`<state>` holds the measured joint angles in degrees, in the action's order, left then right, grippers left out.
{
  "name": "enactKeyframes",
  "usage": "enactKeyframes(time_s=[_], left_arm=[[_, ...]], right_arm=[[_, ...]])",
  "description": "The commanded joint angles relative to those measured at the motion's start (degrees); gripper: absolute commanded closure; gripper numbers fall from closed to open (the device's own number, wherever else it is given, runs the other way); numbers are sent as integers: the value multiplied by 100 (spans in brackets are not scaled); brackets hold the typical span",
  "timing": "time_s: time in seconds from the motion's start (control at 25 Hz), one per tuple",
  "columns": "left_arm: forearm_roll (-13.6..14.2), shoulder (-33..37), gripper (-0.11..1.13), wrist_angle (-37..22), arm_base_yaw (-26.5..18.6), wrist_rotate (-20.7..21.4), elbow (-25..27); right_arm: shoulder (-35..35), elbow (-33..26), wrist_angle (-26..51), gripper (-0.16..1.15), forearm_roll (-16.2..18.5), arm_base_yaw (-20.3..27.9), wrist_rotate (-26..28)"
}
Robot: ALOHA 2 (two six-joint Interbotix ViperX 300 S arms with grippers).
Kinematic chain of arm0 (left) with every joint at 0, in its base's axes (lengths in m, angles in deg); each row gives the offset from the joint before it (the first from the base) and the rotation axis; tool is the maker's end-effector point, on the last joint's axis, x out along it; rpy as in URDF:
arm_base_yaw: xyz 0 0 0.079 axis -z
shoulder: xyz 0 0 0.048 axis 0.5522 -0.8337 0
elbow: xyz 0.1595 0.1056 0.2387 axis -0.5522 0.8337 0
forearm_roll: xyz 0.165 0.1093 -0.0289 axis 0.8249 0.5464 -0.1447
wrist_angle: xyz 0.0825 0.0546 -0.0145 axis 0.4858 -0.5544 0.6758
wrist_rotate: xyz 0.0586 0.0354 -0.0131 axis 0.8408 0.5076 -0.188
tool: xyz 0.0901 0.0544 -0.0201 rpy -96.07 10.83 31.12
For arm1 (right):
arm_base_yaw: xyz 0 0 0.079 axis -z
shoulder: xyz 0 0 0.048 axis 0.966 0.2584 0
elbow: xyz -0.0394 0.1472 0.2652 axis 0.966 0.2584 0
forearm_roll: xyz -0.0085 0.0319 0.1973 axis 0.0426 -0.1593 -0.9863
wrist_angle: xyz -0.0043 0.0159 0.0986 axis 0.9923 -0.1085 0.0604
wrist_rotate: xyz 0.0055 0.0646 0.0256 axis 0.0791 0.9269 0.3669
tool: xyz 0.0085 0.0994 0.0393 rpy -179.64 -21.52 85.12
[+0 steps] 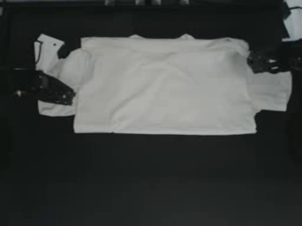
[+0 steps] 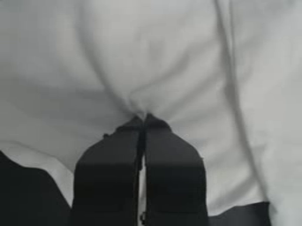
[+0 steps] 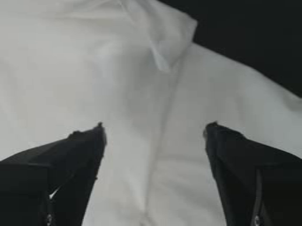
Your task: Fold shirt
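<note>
- Left hand [image 2: 143, 121]: two broad matte-black jaws tapering to blunt tips.
- Right hand [image 3: 154, 132]: matching black wedge-shaped jaws; small screws near the base.

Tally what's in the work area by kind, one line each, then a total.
Shirt: 1, the white shirt spread on the dark table.
Grippers: 2, the left gripper with fingers pinched on the left sleeve, and the right gripper open over the right shoulder.
Table: 1.
Total: 4.
</note>
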<state>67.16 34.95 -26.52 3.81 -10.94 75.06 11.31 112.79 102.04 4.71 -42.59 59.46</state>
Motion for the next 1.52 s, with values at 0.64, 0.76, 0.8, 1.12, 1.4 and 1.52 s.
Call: enactKeyframes(time_s=[0.64, 0.76, 0.8, 1.12, 1.4, 1.52], left_arm=[[53, 334, 98, -62, 26, 149, 0], [44, 334, 98, -62, 35, 202, 9], [53, 334, 98, -62, 53, 220, 0], [44, 536, 98, -62, 70, 369, -35], [88, 773, 97, -70, 70, 422, -18], [97, 765, 98, -70, 70, 431, 0]], right_arm=[[466, 475, 202, 3, 79, 422, 826], [729, 545, 176, 3, 246, 563, 1072], [800, 580, 141, 3, 316, 598, 1178], [984, 826, -413, 3, 413, 923, 1600], [1143, 826, -439, 3, 334, 1107, 1582], [1406, 791, -536, 3, 290, 1116, 1573]])
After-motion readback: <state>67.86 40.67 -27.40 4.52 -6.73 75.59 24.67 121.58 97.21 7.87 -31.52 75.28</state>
